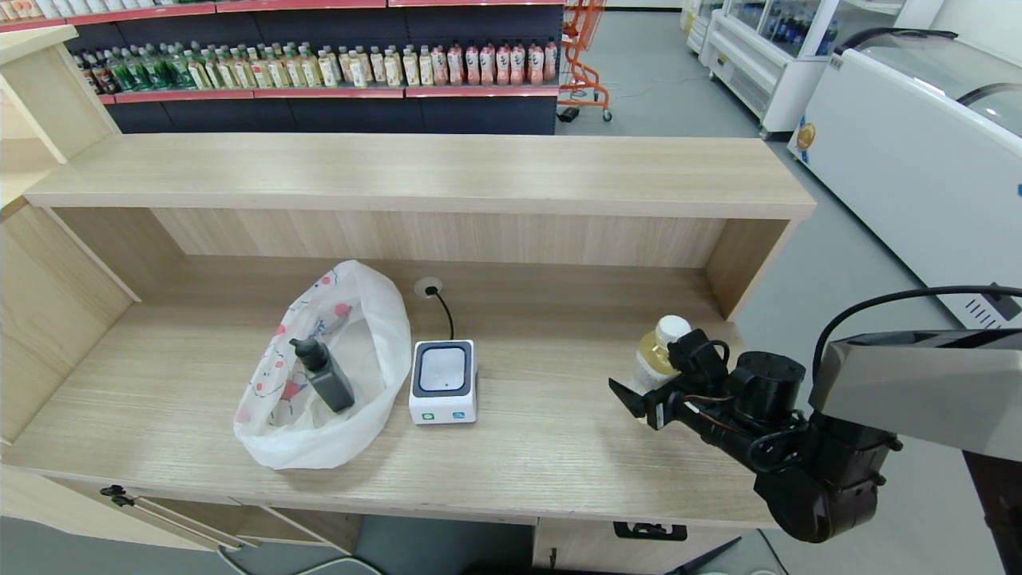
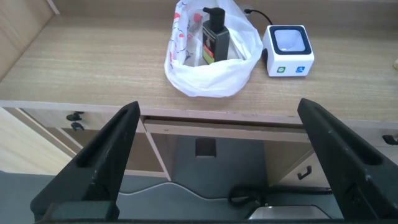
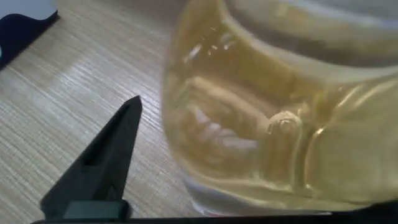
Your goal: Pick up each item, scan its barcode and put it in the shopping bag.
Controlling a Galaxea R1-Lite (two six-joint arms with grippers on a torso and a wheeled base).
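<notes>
A clear bottle of yellow drink with a white cap (image 1: 656, 351) stands upright at the counter's right end. My right gripper (image 1: 659, 377) is open around its lower body; close up, one black finger (image 3: 99, 168) stands a little off the bottle (image 3: 280, 106). The white shopping bag (image 1: 319, 375) lies open on the counter's left half with a dark pump bottle (image 1: 326, 377) inside. The white barcode scanner (image 1: 443, 379) sits just right of the bag. My left gripper (image 2: 217, 162) hangs open and empty higher than the counter's front edge, facing the bag (image 2: 211, 68) and scanner (image 2: 288, 50).
The wooden counter (image 1: 543, 431) has a raised back ledge (image 1: 415, 172) and side walls. The scanner's cable (image 1: 443, 307) runs to a hole at the back. Bare wood lies between scanner and bottle. Drawers (image 2: 74, 121) sit under the front edge.
</notes>
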